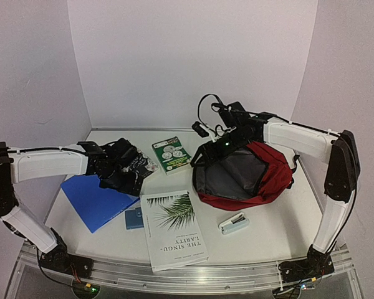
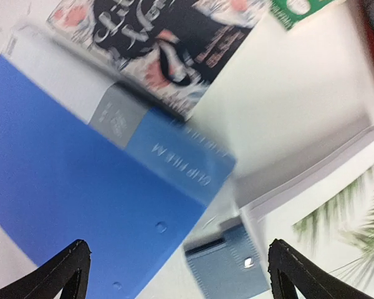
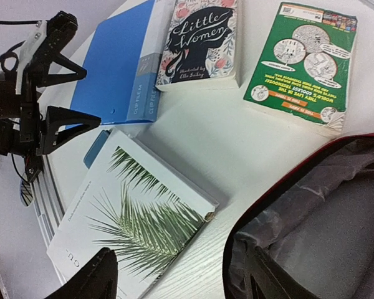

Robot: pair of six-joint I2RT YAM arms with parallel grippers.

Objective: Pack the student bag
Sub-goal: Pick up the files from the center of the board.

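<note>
White table, student bag beneath right pincer

Plain pale walls are closing in the white desk on three sides, with soft, even light falling across its surface.

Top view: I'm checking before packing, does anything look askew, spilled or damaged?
Nothing stands out. The student bag lies open; the Little Women book, green book, palm-cover book, blue clip file and stapler lie flat, intact.
</note>
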